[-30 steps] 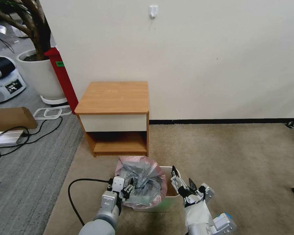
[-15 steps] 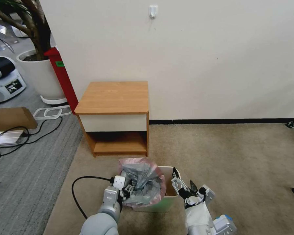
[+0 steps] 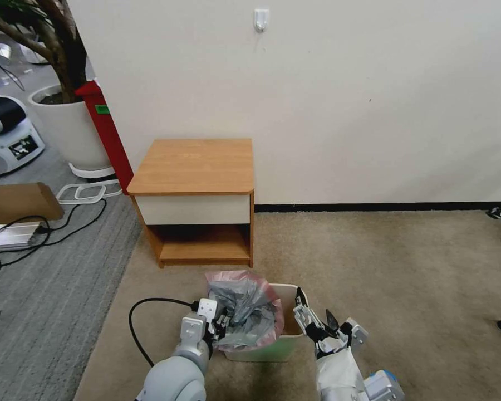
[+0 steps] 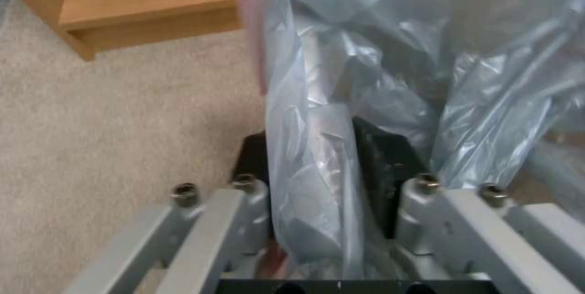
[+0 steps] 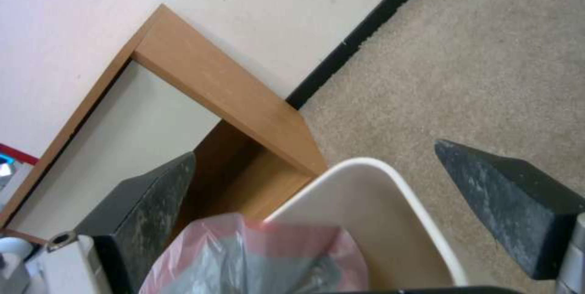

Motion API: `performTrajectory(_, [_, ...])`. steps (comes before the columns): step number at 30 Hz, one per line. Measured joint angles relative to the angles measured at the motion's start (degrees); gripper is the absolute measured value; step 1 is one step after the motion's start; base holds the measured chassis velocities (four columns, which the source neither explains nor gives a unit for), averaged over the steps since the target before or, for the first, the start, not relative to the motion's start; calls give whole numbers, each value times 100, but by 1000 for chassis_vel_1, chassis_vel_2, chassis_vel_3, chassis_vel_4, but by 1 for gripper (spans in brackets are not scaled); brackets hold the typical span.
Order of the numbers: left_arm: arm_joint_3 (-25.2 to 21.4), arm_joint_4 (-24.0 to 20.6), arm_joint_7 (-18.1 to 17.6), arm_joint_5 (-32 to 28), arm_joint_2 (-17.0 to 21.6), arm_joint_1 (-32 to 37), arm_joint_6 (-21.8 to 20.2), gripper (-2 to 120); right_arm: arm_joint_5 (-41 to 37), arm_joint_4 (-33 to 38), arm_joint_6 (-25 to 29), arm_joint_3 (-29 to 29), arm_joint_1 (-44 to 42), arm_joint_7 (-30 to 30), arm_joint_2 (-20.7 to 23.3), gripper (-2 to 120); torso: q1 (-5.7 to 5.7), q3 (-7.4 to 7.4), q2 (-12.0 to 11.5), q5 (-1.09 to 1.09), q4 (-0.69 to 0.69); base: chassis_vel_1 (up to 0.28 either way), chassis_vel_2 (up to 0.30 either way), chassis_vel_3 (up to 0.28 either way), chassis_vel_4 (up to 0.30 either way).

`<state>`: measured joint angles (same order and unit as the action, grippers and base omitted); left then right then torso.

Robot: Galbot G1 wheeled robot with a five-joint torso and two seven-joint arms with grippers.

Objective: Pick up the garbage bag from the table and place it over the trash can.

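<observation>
Garbage bag (image 3: 245, 312) pinched in left gripper (image 3: 221, 326) jaws over trash can (image 3: 286, 334); right gripper (image 3: 315, 321) jaws wide, empty.

The right pincer (image 5: 341, 202) stands open, its two dark fingers (image 5: 512, 211) spread wide on either side of the bin (image 5: 378, 211). Between them curves the bin's cream rim, and the bag (image 5: 256, 262), grey with a pink edge, bulges at its mouth. Beyond stands the wooden surface (image 5: 226, 88) on beige carpet (image 5: 475, 79), against the wall (image 5: 231, 6).
</observation>
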<state>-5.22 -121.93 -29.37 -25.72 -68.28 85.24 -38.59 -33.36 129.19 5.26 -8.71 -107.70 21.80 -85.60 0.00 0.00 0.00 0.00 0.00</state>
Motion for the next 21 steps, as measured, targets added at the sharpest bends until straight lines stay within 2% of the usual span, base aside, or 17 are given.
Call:
performTrajectory(4, [10, -3, -16, -26, -5, 48, -1, 11, 67, 39, -5, 0, 2, 11, 1, 100, 0, 0, 0, -1, 0, 0, 0, 0, 0])
performTrajectory(9, [-34, -14, -13, -80, -2, 102, 34, 9, 188, 160, -252, 84, 113, -35, 107, 100, 0, 0, 0, -1, -1, 0, 0, 0, 0])
performTrajectory(12, [-140, -22, 62, -116, -10, 260, 461, 9, 489, 314, -569, 179, 191, -222, 235, 100, 0, 0, 0, -1, 0, 0, 0, 0, 0])
performTrajectory(13, [-224, -47, 187, -115, -10, 340, 657, 9, 627, 344, -649, 191, 196, -313, 294, 100, 0, 0, 0, -1, -1, 0, 0, 0, 0])
performTrajectory(14, [-224, -47, 187, -115, -10, 340, 657, 9, 627, 344, -649, 191, 196, -313, 294, 100, 0, 0, 0, -1, -1, 0, 0, 0, 0])
performTrajectory(17, [-560, -143, 651, -7, -28, 617, 1149, 7, 932, 270, -822, 270, 263, -422, 471, 100, 0, 0, 0, 0, 0, 0, 0, 0, 0])
performTrajectory(18, [-560, -143, 651, -7, -28, 617, 1149, 7, 932, 270, -822, 270, 263, -422, 471, 100, 0, 0, 0, 0, 0, 0, 0, 0, 0])
performTrajectory(21, [-850, -242, 1047, -4, -62, 827, 1505, 7, 1200, 176, -1101, 382, 382, -417, 626, 100, 0, 0, 0, 0, 0, 0, 0, 0, 0])
